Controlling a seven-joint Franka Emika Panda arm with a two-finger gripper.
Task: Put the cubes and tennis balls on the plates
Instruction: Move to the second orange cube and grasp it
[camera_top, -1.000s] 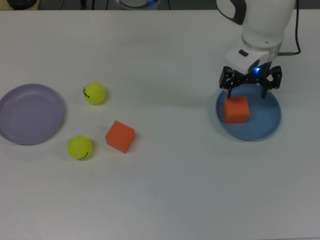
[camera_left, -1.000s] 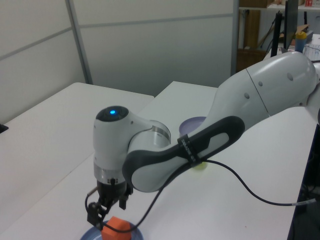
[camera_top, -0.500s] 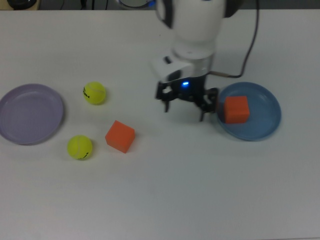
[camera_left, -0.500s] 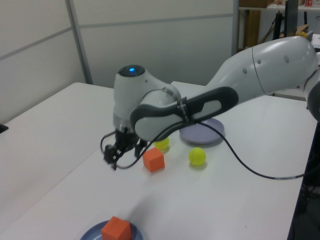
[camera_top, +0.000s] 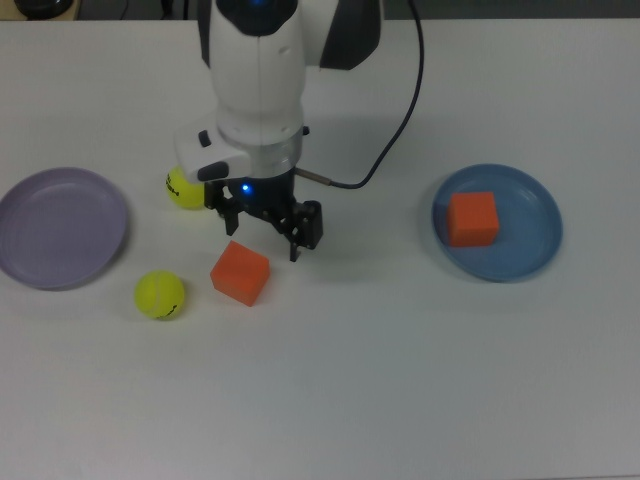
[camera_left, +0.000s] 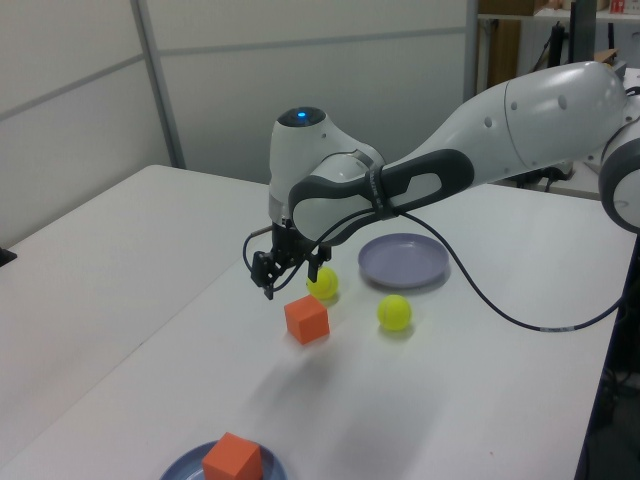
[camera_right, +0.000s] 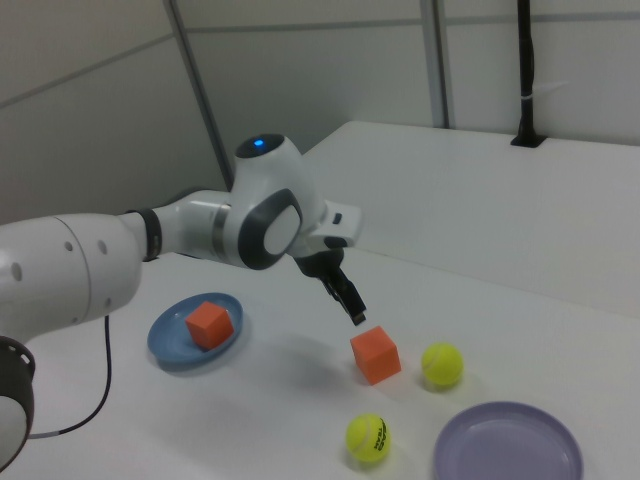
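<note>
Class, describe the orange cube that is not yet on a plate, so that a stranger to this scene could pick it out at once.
On the white table, find the robot's pincer. The cube lies just below it in the top view, between two tennis balls and the far blue plate. Unlike its twin, it sits on bare table.

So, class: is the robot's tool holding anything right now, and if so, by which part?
Nothing is held: the tool hangs open and empty above the loose plain orange matte cube on the table.

One matte orange cube (camera_top: 472, 219) sits on the medium blue round plate (camera_top: 535, 245). The second orange cube (camera_top: 240, 272) lies on the bench well apart from that plate, beside two fuzzy yellow-green tennis balls (camera_top: 160, 295) (camera_top: 181, 189), near the empty pale lavender round plate (camera_top: 60, 228).
</note>
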